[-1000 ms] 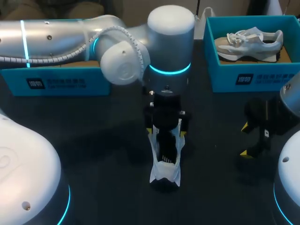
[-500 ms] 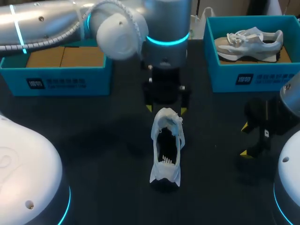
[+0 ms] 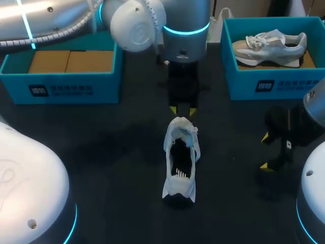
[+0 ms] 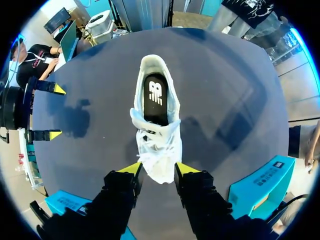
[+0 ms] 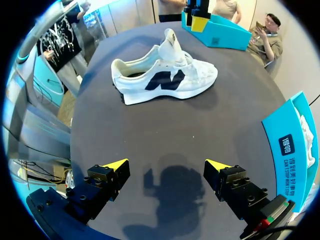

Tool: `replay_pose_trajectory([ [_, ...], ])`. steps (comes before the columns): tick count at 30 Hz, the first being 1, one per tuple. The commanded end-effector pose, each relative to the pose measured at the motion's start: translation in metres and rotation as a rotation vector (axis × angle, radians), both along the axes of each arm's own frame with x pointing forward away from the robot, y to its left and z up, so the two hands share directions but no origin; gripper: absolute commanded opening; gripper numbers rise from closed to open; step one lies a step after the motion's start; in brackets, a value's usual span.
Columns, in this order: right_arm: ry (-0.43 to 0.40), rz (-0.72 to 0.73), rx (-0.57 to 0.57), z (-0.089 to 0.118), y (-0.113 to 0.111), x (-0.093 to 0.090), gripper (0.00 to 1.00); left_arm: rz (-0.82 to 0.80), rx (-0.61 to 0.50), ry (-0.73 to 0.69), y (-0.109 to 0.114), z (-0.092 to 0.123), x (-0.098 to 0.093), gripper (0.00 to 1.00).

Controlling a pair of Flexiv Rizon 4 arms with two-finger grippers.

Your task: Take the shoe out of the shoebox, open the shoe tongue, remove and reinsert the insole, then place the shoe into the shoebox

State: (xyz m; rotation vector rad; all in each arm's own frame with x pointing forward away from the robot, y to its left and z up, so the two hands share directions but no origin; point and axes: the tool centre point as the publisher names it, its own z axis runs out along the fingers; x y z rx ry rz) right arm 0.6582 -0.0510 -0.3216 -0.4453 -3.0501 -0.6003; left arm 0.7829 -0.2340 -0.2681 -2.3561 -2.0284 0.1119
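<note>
1. White against the black counter (image 3: 117, 152), the shoe (image 3: 180, 158) stands outside both boxes, roughly midway between the arms. The taking-out step looks done.
2. Its tongue (image 5: 171, 46) stands pulled up and the mouth gapes wide, so I judge the tongue-opening step done as well.
3. A dark insole (image 4: 155, 97) lies flat inside the shoe. Nothing here shows whether it has already been out and back, or has yet to be lifted.
4. The left tool (image 3: 183, 110) hangs just past the toe end with its fingers parted, gripping nothing. In the left wrist view the toe shows between the yellow tips, but I see no contact on either side.
5. The right tool (image 3: 266, 151) sits well apart from the shoe on the right side of the counter, spread wide and empty.
6. The left shoebox (image 3: 71, 90) holds only brown card (image 3: 71, 61). The right shoebox (image 3: 244, 86) already carries a second shoe (image 3: 269, 47).
7. The final placing certainly remains. The left shoebox, having room, seems the likely home for the shoe.
</note>
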Motion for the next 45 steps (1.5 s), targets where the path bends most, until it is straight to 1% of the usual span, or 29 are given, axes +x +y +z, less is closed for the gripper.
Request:
replay_pose_trajectory([
  [1, -0.002, -0.002, -0.003, 0.000, 0.000, -0.001, 1.00, -0.001, -0.008, 0.018, 0.000, -0.008, -0.001, 0.39],
  [5, -0.002, -0.002, -0.003, 0.000, 0.000, -0.001, 1.00, -0.011, -0.027, 0.034, 0.001, -0.017, -0.011, 0.37],
  [10, -0.002, -0.002, -0.003, 0.000, 0.000, -0.001, 1.00, -0.030, -0.019, 0.054, 0.001, -0.030, -0.026, 0.35],
  [16, -0.002, -0.002, -0.003, 0.000, 0.000, -0.001, 1.00, -0.032, -0.031, 0.085, 0.010, -0.049, -0.045, 0.36],
  [18, -0.002, -0.002, -0.003, 0.000, 0.000, -0.001, 1.00, -0.042, -0.039, 0.107, 0.014, -0.052, -0.054, 0.35],
  [20, -0.002, -0.002, -0.003, 0.000, 0.000, -0.001, 1.00, -0.046, -0.035, 0.113, 0.016, -0.056, -0.058, 0.33],
  [23, -0.002, -0.002, -0.003, 0.000, 0.000, -0.001, 1.00, -0.049, -0.043, 0.110, 0.019, -0.053, -0.059, 0.33],
  [26, -0.002, -0.002, -0.003, 0.000, 0.000, -0.001, 1.00, -0.042, -0.069, 0.096, 0.019, -0.041, -0.054, 0.34],
  [29, -0.002, -0.002, -0.003, 0.000, 0.000, -0.001, 1.00, -0.035, -0.080, 0.078, 0.014, -0.031, -0.049, 0.34],
  [32, -0.002, -0.002, -0.003, 0.000, 0.000, -0.001, 1.00, -0.028, -0.084, 0.076, 0.005, -0.029, -0.043, 0.35],
  [34, -0.002, -0.002, -0.003, 0.000, 0.000, -0.001, 1.00, -0.028, -0.075, 0.091, -0.003, -0.033, -0.038, 0.35],
  [36, -0.002, -0.002, -0.003, 0.000, 0.000, -0.001, 1.00, -0.037, -0.059, 0.111, -0.010, -0.038, -0.038, 0.35],
  [38, -0.002, -0.002, -0.003, 0.000, 0.000, -0.001, 1.00, -0.054, -0.047, 0.121, -0.016, -0.043, -0.041, 0.35],
  [40, -0.002, -0.002, -0.003, 0.000, 0.000, -0.001, 1.00, -0.080, -0.026, 0.123, -0.019, -0.050, -0.048, 0.35],
  [43, -0.002, -0.002, -0.003, 0.000, 0.000, -0.001, 1.00, -0.104, -0.011, 0.132, -0.015, -0.057, -0.056, 0.34],
  [45, -0.002, -0.002, -0.003, 0.000, 0.000, -0.001, 1.00, -0.124, -0.004, 0.139, -0.006, -0.062, -0.065, 0.33],
])
